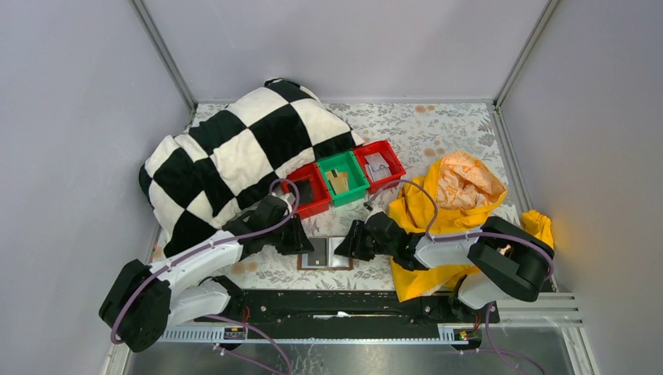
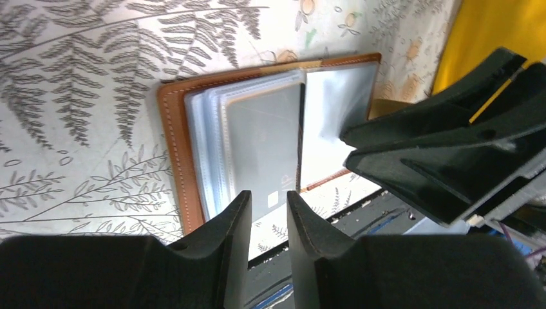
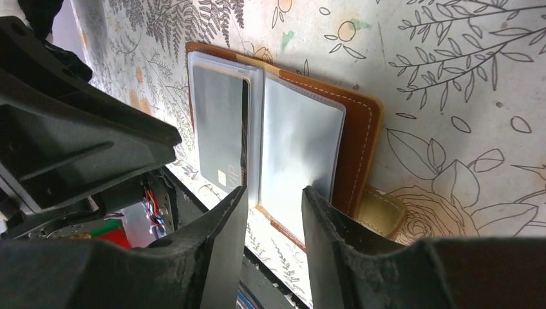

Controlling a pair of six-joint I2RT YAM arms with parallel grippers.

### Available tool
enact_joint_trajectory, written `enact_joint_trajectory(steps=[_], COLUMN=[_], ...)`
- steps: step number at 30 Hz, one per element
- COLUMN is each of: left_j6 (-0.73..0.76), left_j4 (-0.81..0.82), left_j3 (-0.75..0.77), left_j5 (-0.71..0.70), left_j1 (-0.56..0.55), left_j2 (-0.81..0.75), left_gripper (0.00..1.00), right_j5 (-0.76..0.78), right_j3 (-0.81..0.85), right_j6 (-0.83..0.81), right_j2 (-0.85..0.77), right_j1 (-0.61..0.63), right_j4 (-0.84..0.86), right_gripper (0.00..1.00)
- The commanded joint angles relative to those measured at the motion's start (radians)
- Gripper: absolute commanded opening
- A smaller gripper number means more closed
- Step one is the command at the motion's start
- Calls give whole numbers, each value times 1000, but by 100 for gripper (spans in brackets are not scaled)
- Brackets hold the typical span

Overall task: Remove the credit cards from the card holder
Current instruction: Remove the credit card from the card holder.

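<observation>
The brown card holder (image 1: pixel 325 255) lies open like a book near the table's front edge, between my two grippers. In the left wrist view its brown border (image 2: pixel 171 148) frames clear sleeves, and a grey credit card (image 2: pixel 261 145) sits in the top sleeve. The right wrist view shows the same grey card (image 3: pixel 219 125) on the left page, and a sleeve on the right page (image 3: pixel 299 151) with no card visible. My left gripper (image 2: pixel 268 201) hovers open over the card's near edge, holding nothing. My right gripper (image 3: pixel 273 196) stands open over the right page, also holding nothing.
Behind the holder stand a red bin (image 1: pixel 309 191), a green bin (image 1: pixel 353 186) holding tan cards (image 1: pixel 338 181), and another red bin (image 1: pixel 391 160) with pale cards. A checkered blanket (image 1: pixel 227 156) lies at left, a yellow cloth (image 1: pixel 453 203) at right.
</observation>
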Motion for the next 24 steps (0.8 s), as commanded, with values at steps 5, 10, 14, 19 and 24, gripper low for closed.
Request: enact_joint_trajectory(steps=[5, 10, 14, 19, 24], left_j6=[3, 0, -3, -9, -18], left_j4=[-36, 6, 30, 60, 83], left_j3=[60, 51, 40, 20, -2], left_j5=[-104, -98, -103, -88, -83], left_j1=[6, 6, 5, 5, 5], left_j2=[11, 42, 79, 119, 138], left_gripper=[30, 24, 21, 19, 17], right_j5=[-39, -59, -77, -78, -74], right_j3=[67, 89, 101, 103, 79], right_j6=[-28, -21, -14, -7, 15], right_j2=[9, 37, 62, 85, 113], right_j1=[-6, -7, -6, -6, -7], right_j4=[22, 46, 71, 81, 120], right_gripper=[43, 43, 42, 42, 41])
